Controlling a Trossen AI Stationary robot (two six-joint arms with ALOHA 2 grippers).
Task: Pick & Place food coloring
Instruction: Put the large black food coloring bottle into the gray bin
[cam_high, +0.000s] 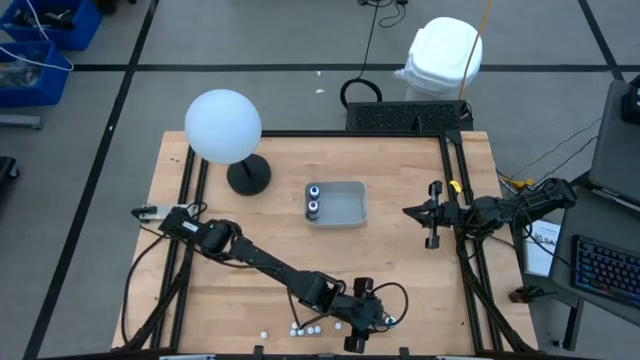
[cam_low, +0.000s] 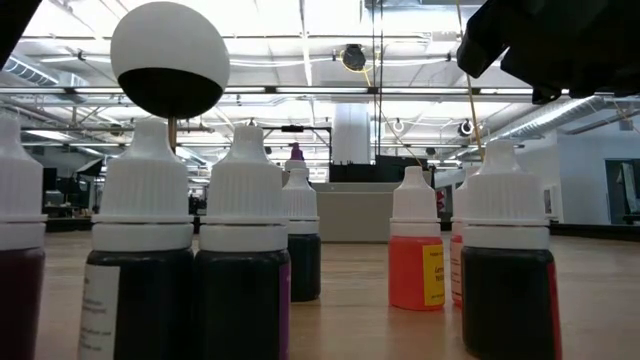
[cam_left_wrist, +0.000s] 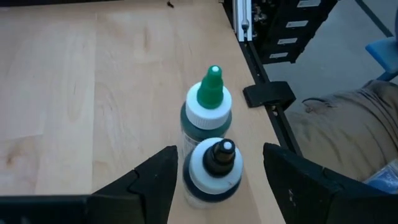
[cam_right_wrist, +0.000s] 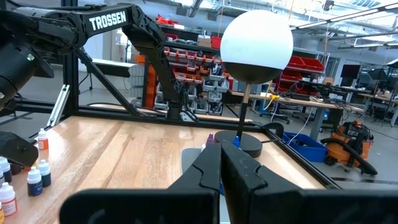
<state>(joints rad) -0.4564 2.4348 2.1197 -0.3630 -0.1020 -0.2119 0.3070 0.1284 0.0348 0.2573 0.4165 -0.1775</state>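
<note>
The left tool (cam_left_wrist: 217, 180), fingers apart, straddles a dark food coloring bottle (cam_left_wrist: 211, 171) beside a green-tipped one (cam_left_wrist: 208, 109) at the wooden tabletop's (cam_high: 400, 260) near edge; closing squarely on its smooth round body comes next. The right tool (cam_high: 433, 214) waits shut near the gray tray (cam_high: 345, 205).

— What do the arms look like?
— Dark, near-black jointed links. The left arm (cam_right_wrist: 93, 25) carries "TROSSEN" in white capitals along one link.
— And the ends?
— The left gripper (cam_left_wrist: 217, 186) has broad, matte black fingers (cam_left_wrist: 155, 180) with angled faces; the right gripper (cam_right_wrist: 221, 168) has the same dark, wedge-shaped fingers. Thin black cables trail off the right arm (cam_high: 500, 212).
</note>
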